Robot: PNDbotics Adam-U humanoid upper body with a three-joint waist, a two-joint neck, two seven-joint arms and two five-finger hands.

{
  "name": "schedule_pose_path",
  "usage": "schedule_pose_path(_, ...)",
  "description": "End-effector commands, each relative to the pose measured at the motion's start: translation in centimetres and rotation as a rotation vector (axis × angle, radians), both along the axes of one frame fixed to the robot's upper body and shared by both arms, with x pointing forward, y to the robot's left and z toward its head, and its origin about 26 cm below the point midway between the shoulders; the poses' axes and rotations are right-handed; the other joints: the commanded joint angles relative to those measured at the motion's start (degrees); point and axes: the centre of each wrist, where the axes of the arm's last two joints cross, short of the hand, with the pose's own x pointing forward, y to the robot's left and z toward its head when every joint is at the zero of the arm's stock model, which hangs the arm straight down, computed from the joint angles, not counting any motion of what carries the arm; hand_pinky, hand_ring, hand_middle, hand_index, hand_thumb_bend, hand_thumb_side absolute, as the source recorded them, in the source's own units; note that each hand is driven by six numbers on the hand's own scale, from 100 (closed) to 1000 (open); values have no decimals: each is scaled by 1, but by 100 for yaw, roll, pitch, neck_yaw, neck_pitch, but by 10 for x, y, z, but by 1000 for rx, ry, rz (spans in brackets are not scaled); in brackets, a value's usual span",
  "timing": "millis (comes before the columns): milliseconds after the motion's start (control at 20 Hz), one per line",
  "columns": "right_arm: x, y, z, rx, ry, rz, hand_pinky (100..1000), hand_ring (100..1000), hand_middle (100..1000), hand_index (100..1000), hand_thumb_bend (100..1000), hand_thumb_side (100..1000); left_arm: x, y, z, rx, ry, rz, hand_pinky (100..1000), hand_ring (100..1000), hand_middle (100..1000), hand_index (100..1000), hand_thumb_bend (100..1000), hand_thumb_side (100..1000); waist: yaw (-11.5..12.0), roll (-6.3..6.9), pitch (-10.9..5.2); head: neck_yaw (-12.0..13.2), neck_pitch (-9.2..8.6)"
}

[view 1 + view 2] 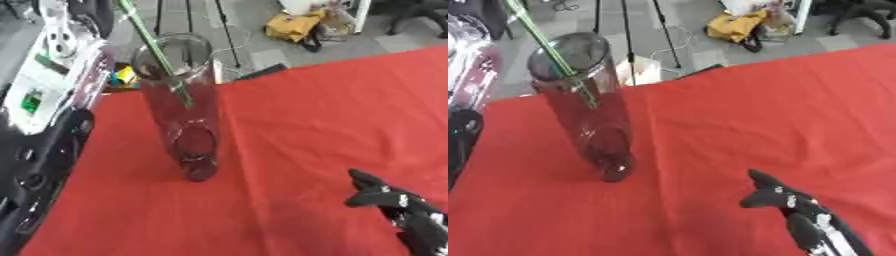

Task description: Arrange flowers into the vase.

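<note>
Green stem [157, 55] is lowered into glass vase [188, 110], upper left; right hand [785, 200] idle lower right, fingers relaxed; further descent needed.

The tablecloth [332, 115] is a plain, unpatterned red, and the clear glass vase [179, 100] standing on it takes a dark reddish tint from the cloth seen through it. A light green flower stem [157, 55] slants into the vase mouth. To the right of the vase, low on the cloth, the right hand [785, 200] is black with small silver-white spots.
</note>
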Motion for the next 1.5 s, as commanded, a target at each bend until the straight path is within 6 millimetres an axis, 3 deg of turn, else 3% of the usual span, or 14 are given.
schedule_pose_path(50, -3, 0, 6, 5, -24, -3, 1000, 1000, 671, 767, 100, 985, -6, 3, 8, 34, -40, 9, 100, 100, 100, 163, 100, 895, 23, -61, -127, -7, 40)
schedule_pose_path(1000, -3, -1, 5, 6, -15, -5, 1000, 1000, 669, 768, 100, 987, -5, 9, -1, 241, -108, 137, 100, 100, 100, 222, 100, 827, 137, -107, -149, -52, 89)
schedule_pose_path(1500, -3, -1, 5, 8, -14, -4, 1000, 1000, 669, 769, 100, 988, -3, 8, -6, 324, -79, 105, 100, 120, 230, 334, 100, 803, 146, -106, -168, -66, 84)
